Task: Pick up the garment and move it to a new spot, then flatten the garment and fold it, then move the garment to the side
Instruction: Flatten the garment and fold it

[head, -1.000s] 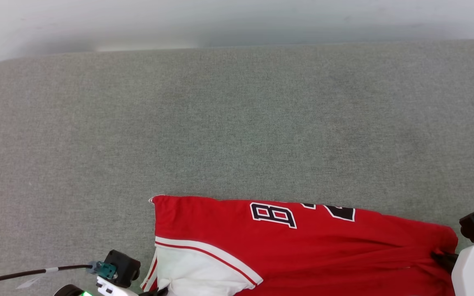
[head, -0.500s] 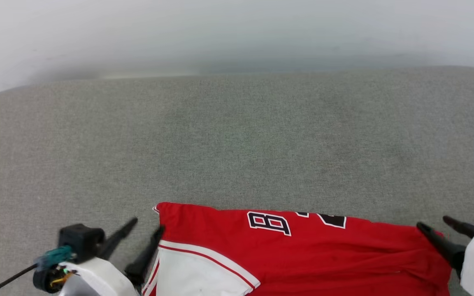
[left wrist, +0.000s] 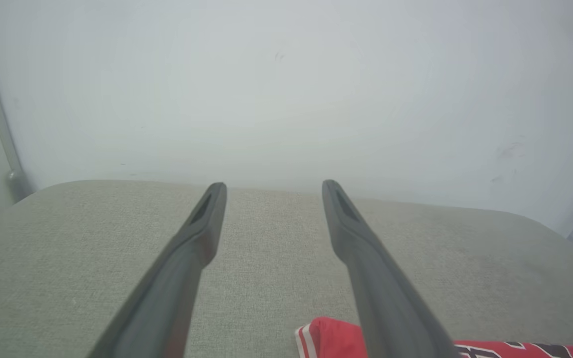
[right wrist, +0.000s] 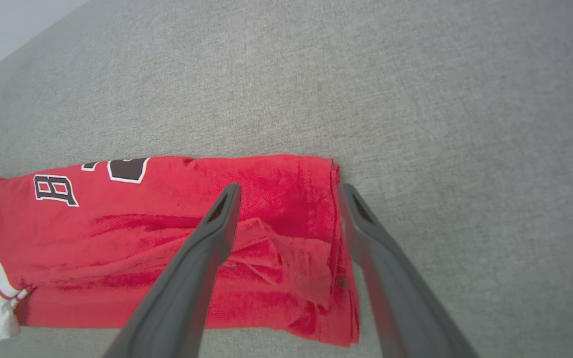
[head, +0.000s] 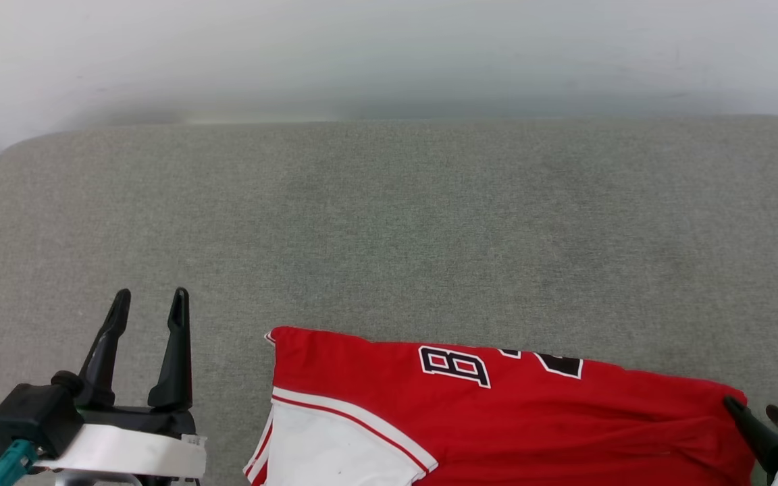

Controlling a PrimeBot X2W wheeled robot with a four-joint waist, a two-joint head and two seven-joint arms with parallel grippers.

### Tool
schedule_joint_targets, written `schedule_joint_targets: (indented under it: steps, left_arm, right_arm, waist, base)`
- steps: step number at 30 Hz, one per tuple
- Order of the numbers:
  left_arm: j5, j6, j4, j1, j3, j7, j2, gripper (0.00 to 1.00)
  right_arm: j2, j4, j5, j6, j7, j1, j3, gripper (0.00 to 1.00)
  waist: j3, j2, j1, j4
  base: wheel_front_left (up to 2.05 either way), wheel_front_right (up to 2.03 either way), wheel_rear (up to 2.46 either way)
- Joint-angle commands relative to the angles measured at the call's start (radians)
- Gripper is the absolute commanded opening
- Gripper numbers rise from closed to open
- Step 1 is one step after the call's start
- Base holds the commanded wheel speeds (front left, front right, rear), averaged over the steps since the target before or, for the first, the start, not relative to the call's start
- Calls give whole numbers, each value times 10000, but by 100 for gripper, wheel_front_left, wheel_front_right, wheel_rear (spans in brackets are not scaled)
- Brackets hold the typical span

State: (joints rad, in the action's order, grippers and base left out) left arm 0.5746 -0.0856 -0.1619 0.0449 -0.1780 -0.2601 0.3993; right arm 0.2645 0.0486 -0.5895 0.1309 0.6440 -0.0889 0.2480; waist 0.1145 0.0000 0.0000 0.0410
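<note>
Garment (head: 497, 412) now released, seemingly folded; left fingers (head: 176, 351) back left of it, right fingers (head: 747, 422) straddling its right end, both spread, empty; side move next.

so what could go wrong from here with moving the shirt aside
1. The right end of the garment is bunched in loose layers under the open right claw; a pinch there may catch only the top layer and undo the fold.
2. The open left claw sits over bare grey cushion, off the cloth; if only one end gets pulled, the strip could drag and skew.
</note>
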Motion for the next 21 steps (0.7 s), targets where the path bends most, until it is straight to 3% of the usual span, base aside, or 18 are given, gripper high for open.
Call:
schedule_joint_targets:
  steps: [1, 6, 13, 21]
  left_arm:
    - [-619, 290, -218, 149, 373, -58, -388, 100]
    - [-1788, 1023, -287, 296, 1021, -57, -1213, 100]
    - [-2378, 1756, -85, 140, 1512, -59, -1911, 100]
    - [-2756, 2092, 120, -52, 1724, -60, -2378, 100]
  right_arm:
    - [-377, -191, 212, -4, 100, -179, 310, 100]
    - [-957, -884, 598, -4, 202, 13, 881, 100]
    - [-1219, -1769, 610, -4, 113, 334, 968, 100]
    - [-1519, -2642, 334, 24, 313, 234, -158, 100]
  waist:
    - [125, 0, 0, 114]
    - [354, 0, 0, 297]
    - [632, 0, 0, 492]
    - [835, 0, 0, 648]
  base:
    - [0, 0, 0]
    - [0, 0, 0]
    - [0, 0, 0]
    - [0, 0, 0]
